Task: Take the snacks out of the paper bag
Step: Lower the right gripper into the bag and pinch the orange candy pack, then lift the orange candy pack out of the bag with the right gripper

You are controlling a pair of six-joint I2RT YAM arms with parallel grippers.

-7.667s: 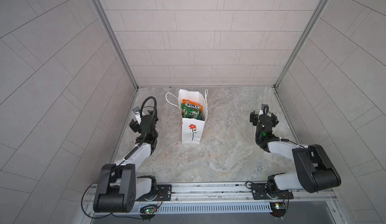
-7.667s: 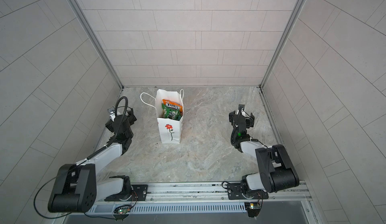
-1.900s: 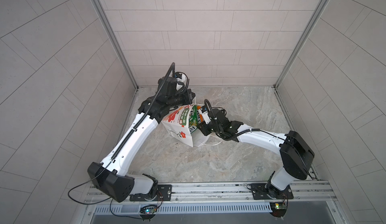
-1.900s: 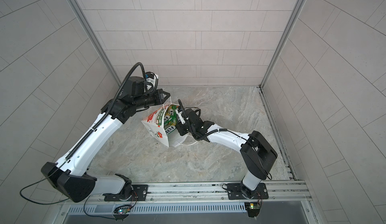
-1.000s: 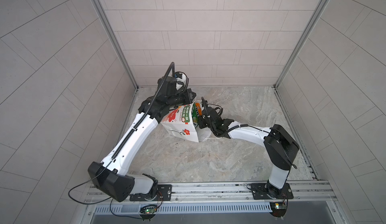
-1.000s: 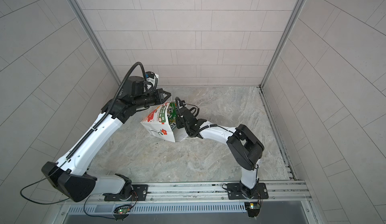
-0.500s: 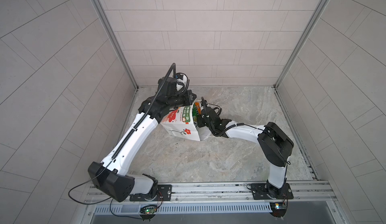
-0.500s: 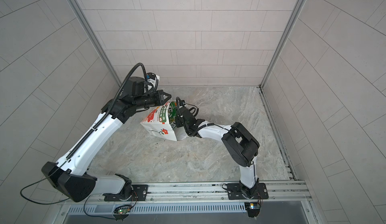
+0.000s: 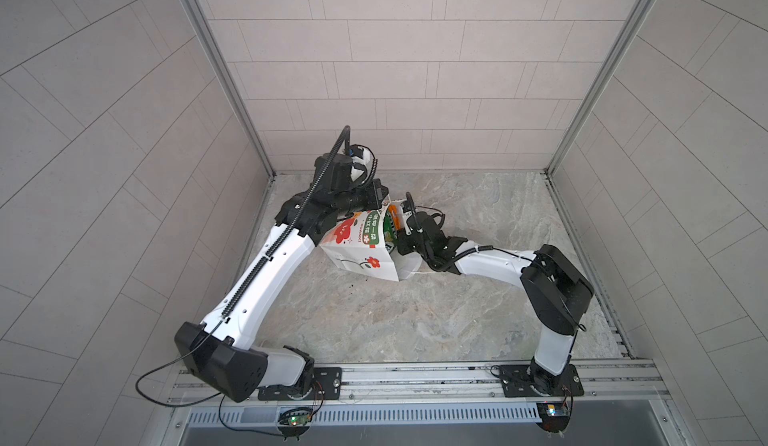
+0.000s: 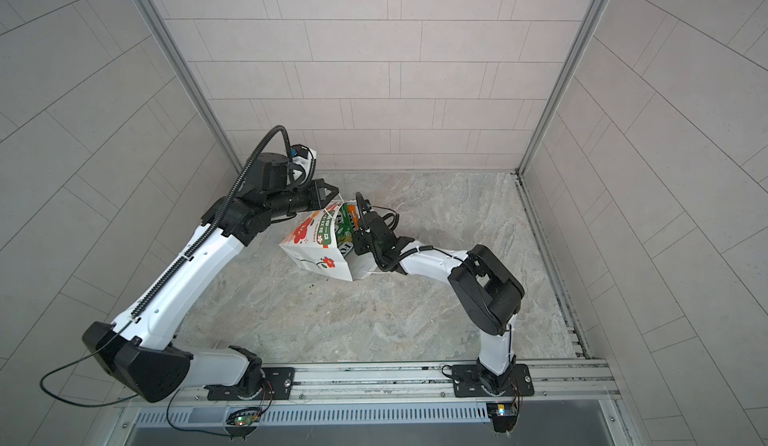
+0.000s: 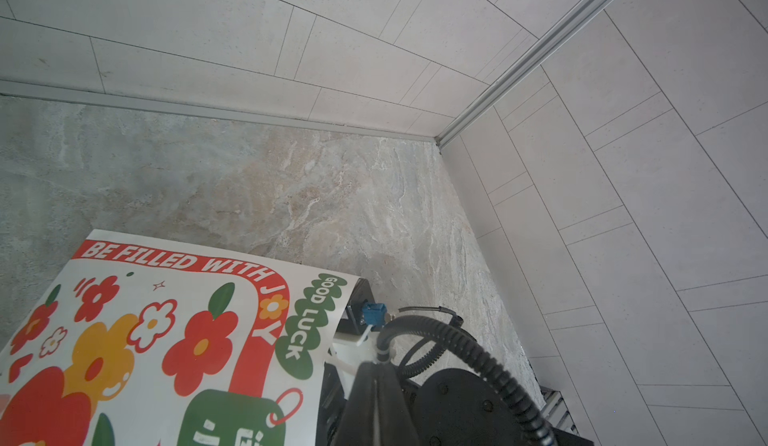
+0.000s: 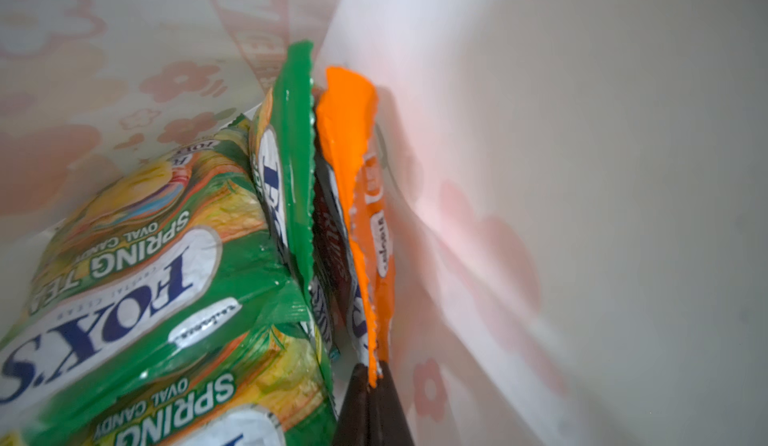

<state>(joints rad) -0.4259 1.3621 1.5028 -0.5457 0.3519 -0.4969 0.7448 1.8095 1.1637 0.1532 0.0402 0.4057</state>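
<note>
Left tool [image 9: 380, 204] clamped on paper bag [image 9: 357, 252] rim, tipping mouth toward right tool [image 12: 370, 381], closed on orange packet [image 12: 345, 132] edge inside.

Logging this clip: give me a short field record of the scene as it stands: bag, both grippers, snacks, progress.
bag: paper bag tipped toward the right arm, lower edge on the table
left: left gripper shut on the bag's top rim, holding it tipped
right: right gripper inside the bag mouth, shut on the orange packet's edge
snacks: orange packet against the bag wall, green packets beside it, all inside
progress: no packet out on the table yet
</note>
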